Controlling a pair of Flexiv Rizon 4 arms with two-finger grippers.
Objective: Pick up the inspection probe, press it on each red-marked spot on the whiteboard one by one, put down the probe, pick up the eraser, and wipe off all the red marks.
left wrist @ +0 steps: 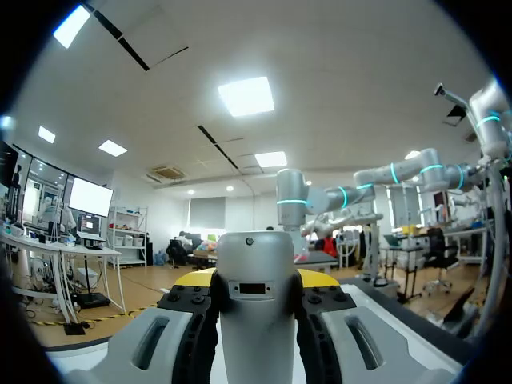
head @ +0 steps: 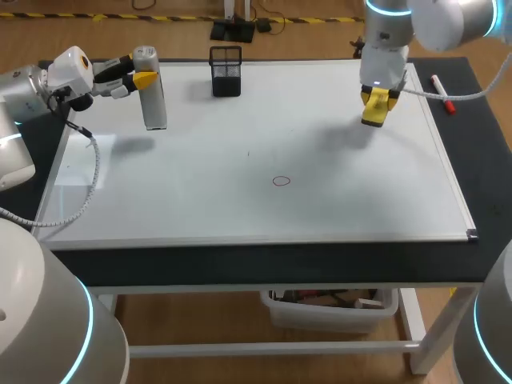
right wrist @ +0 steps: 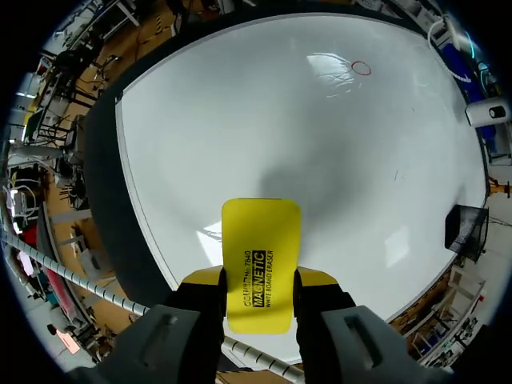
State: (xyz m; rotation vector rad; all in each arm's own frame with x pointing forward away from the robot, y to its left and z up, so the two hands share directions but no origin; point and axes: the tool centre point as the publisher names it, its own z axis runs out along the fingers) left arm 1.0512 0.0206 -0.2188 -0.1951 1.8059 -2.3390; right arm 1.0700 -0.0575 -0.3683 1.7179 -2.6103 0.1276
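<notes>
OK, head view: left gripper (head: 141,78) pinches the inspection probe (head: 154,104) at the whiteboard's (head: 200,200) far-left; right gripper (head: 377,96) clamps the eraser (head: 374,117) far-right; one red mark (head: 281,181) mid-board. Left wrist: fingers closed on the rigid-looking probe body. Right wrist: eraser looks light and stiff, held by its long sides.

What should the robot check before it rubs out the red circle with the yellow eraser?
1. Eraser held by the right gripper: ok.
2. Red circle in plain sight on the whiteboard: ok.
3. Bare board between eraser and circle: ok.
4. Eraser touching the board: not ok, it hangs above it.
5. Probe put down: not ok, the left gripper holds it in the air.
</notes>
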